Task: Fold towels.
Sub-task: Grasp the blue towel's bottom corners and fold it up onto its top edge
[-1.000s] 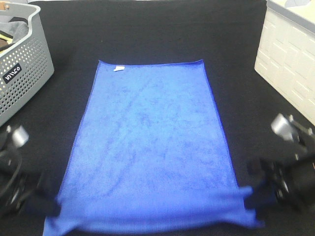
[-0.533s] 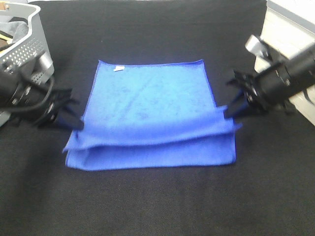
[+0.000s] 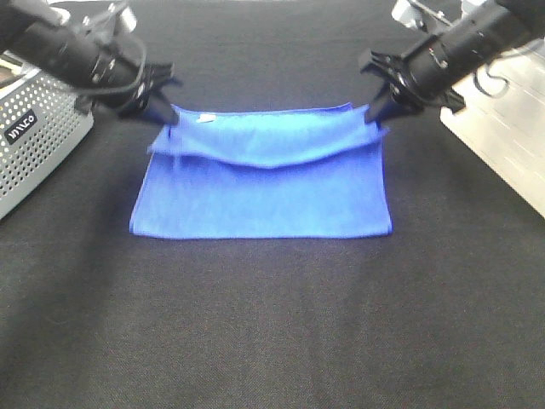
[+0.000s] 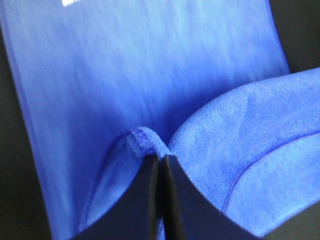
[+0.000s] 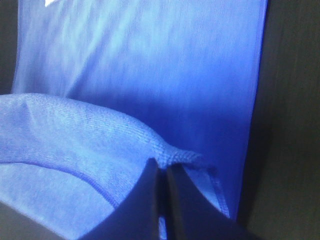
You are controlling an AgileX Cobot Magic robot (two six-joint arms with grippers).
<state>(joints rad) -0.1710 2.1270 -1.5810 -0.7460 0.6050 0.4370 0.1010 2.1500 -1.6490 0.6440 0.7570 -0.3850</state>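
Your towel (image 3: 264,192) lies in the middle of the black table (image 3: 272,332), doubled over, with the top layer's edge held up near the far edge. Your left gripper (image 3: 163,113) is pinched tight on the left corner of that lifted layer, and your right gripper (image 3: 375,115) is clamped on the right corner. Both wrist views show the fingertips pressed together with a little pucker of blue cloth squeezed between them. The held edge sags in the middle between the two. The small white tag (image 3: 204,119) sits on the layer underneath at the far left corner, just beside the left gripper. The grey perforated basket (image 3: 38,136) is off to your left, apart from the towel. Your left arm covers its opening, so you can't tell what's in it.
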